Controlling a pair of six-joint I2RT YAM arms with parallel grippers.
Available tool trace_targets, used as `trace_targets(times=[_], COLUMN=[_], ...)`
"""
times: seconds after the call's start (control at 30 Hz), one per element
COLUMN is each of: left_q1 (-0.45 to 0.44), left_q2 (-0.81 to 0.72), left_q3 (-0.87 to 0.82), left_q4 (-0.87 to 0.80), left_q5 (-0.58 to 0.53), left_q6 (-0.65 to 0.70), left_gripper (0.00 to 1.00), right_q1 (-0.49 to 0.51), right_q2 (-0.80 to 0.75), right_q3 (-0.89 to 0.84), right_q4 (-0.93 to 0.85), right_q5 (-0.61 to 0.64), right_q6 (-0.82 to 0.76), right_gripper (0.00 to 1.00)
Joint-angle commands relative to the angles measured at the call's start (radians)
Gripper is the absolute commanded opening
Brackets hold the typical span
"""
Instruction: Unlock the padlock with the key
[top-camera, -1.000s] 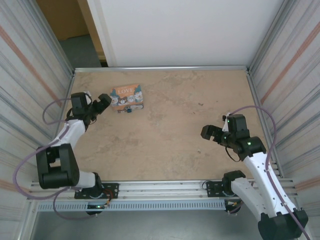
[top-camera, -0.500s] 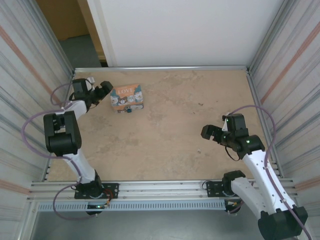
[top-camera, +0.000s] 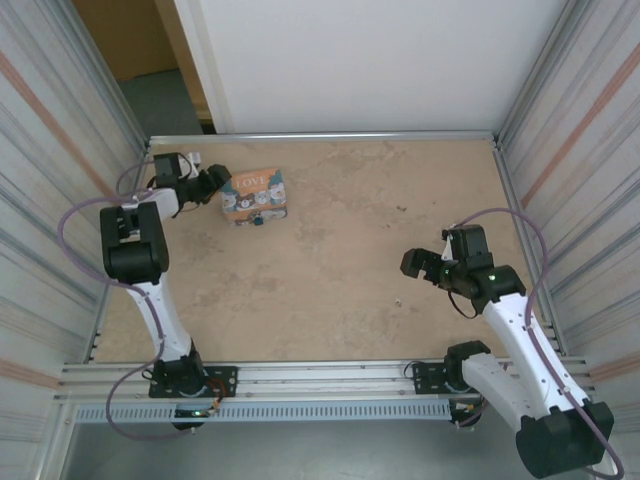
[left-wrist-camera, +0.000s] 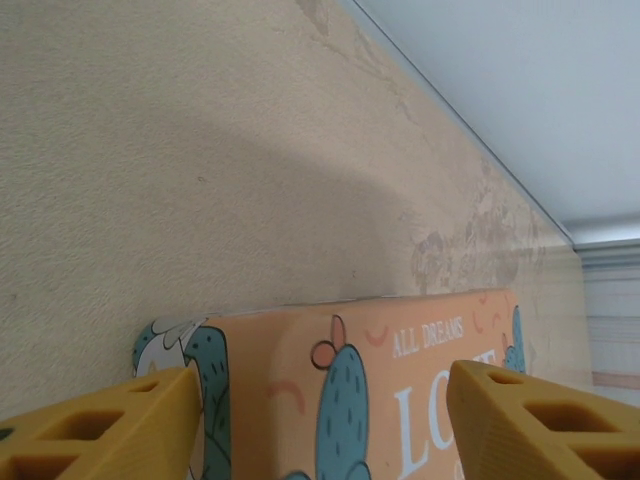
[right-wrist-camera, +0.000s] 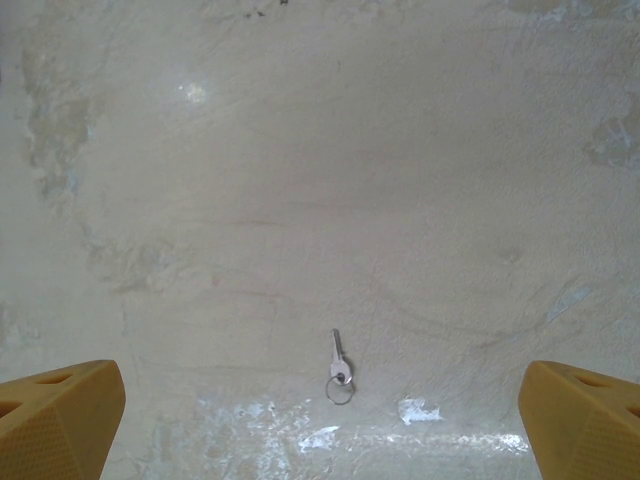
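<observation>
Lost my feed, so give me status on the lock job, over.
Left gripper open at the box. Right gripper open, above the key. Padlock at box's near edge, untouched. Nothing blocking the key.

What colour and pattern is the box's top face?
Orange with teal cacti and white lettering; the box shows best in the left wrist view.
</observation>
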Motion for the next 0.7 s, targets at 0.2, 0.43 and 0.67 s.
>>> trace_targets(times=[0.2,0.43,0.67], left_q1=[-0.071,-0.129,-0.21], left_q2=[0.053,0.06,0.055], left_q3=[0.106,0.143,0.157], left_q4=[-0.226,-0.271,-0.326], left_q5=[-0.053,-0.029,0.001], left_q6=[0.231,0.314,0.386], left_gripper=[0.5,0.42,0.42], right_q1=[0.008,0.01,0.01], right_q2=[0.017,0.009,-0.002], right_q3=[0.003,-0.001,0.001], right_q4=[0.014,0.01,0.007], right_q5=[0.018,0.018,0.013], right_q6=[-0.024,-0.027,-0.027], right_gripper=[1.0,1.0,1.0])
